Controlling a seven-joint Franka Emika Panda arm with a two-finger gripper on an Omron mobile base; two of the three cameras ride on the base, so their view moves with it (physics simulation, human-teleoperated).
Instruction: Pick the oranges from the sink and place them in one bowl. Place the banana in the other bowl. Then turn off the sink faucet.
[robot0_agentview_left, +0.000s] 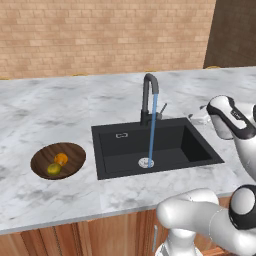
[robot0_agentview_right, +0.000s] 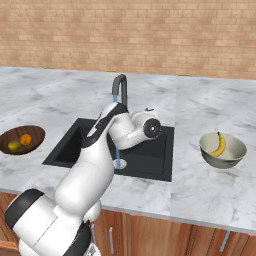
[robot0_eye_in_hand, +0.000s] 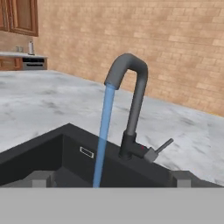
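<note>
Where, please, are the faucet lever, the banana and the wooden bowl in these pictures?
faucet lever (robot0_eye_in_hand: 164, 145), hand view, on the thin rod's middle.
banana (robot0_agentview_right: 219, 145), right base view, on its curved yellow middle.
wooden bowl (robot0_agentview_left: 75, 152), left base view, on its bare inner wall.

No readable text, label, brand or number anywhere — the small pale outlined rectangle on the back wall of the sink carries no letters that can be made out.
</note>
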